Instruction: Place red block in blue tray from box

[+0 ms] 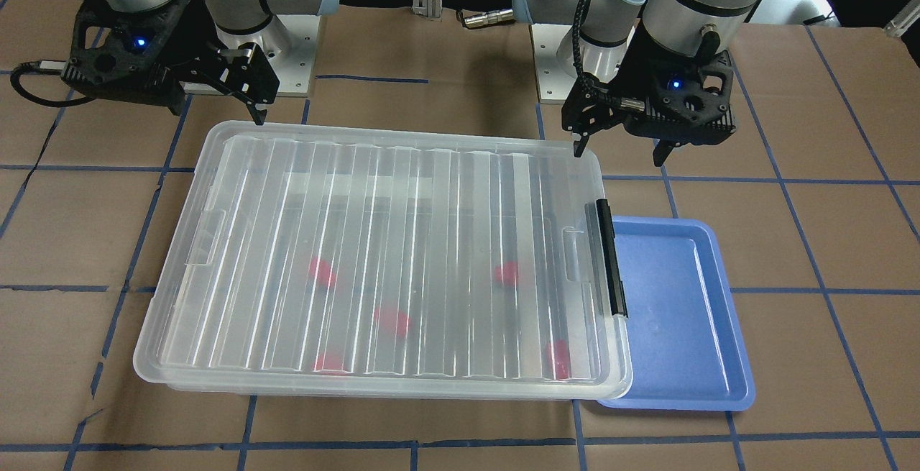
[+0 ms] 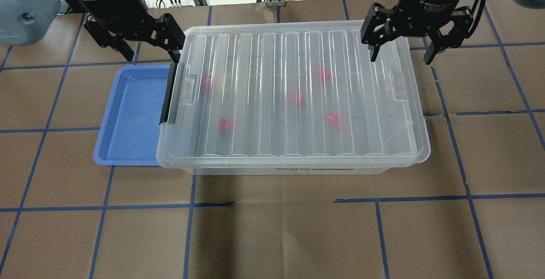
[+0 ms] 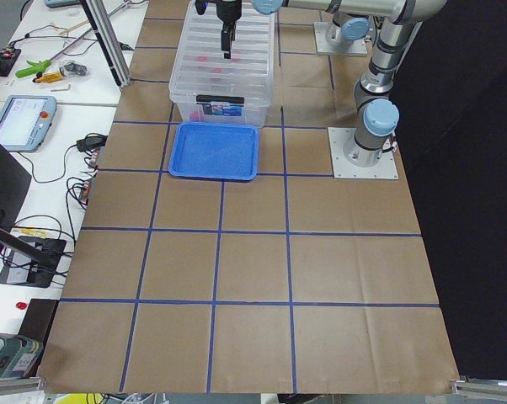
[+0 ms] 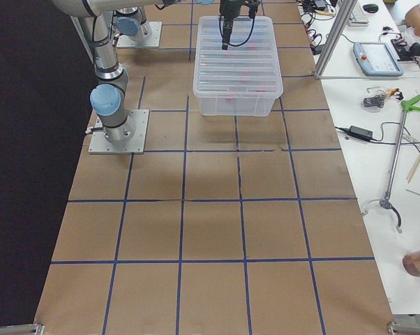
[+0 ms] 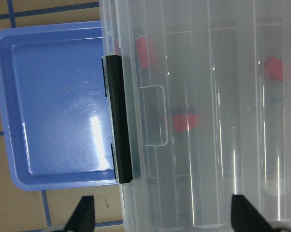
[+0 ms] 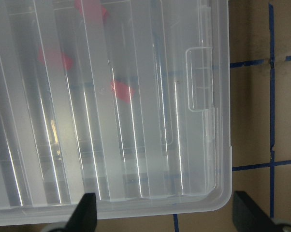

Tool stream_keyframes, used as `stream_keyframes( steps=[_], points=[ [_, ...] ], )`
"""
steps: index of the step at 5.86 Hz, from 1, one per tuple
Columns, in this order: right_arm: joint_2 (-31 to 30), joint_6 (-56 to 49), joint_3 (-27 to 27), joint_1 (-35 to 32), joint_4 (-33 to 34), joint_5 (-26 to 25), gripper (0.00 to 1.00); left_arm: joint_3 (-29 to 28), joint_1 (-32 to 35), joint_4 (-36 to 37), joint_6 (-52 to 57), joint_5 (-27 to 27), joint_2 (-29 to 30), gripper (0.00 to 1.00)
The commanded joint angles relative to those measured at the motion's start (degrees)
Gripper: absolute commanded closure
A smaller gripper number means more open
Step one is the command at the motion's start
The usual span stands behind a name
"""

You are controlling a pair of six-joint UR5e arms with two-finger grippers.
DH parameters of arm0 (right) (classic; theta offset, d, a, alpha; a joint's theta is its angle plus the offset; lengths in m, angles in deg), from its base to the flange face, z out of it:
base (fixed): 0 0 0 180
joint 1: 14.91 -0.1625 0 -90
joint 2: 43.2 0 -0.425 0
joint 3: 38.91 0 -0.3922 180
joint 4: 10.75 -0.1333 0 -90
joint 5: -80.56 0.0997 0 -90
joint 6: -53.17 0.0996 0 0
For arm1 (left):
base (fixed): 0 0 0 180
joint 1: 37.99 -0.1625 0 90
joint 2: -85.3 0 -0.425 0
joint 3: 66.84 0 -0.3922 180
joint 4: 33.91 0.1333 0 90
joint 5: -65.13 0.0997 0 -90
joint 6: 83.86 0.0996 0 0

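Observation:
The clear box [image 2: 264, 57] lies mid-table with its ribbed lid closed. Several red blocks show blurred through the lid, one of them near the latch end [image 2: 225, 125]. A black latch bar [image 2: 168, 96] sits on the short end beside the empty blue tray [image 2: 132, 117], whose edge is tucked under the box rim. My left gripper [image 2: 149, 53] is open and empty, hovering over the far corner at the latch end. In the left wrist view the latch [image 5: 119, 121] and tray [image 5: 63, 111] are below it. My right gripper [image 2: 400, 56] is open and empty above the opposite far corner.
The table is covered in brown paper with a blue tape grid [image 2: 272, 204]. The two arm bases [image 1: 287, 61] stand behind the box. A bench with a tablet [image 3: 22, 118] and tools [image 4: 405, 105] runs along the table's side opposite the arm bases.

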Motion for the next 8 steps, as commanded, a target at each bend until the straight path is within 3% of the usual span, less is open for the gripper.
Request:
stream_keyframes(
  steps=[1,3,5,6,8],
  points=[
    [0.1,0.0,0.0,0.1,0.1,-0.1,0.0,0.0,0.0,0.0,0.0,0.0,0.0,0.02],
    [0.2,-1.1,-0.1,1.4,0.2,-0.5,0.0,0.0,0.0,0.0,0.0,0.0,0.0,0.02],
    [0.3,-9.1,0.5,8.9,-0.1,-0.4,0.0,0.0,0.0,0.0,0.0,0.0,0.0,0.02],
    [0.3,-11.0,2.3,11.7,-0.1,-0.2,0.0,0.0,0.0,0.0,0.1,0.0,0.0,0.02],
    [0.3,-11.8,8.9,12.5,7.4,-0.3,0.0,0.0,0.0,0.0,0.0,0.0,0.0,0.02]
  ],
)
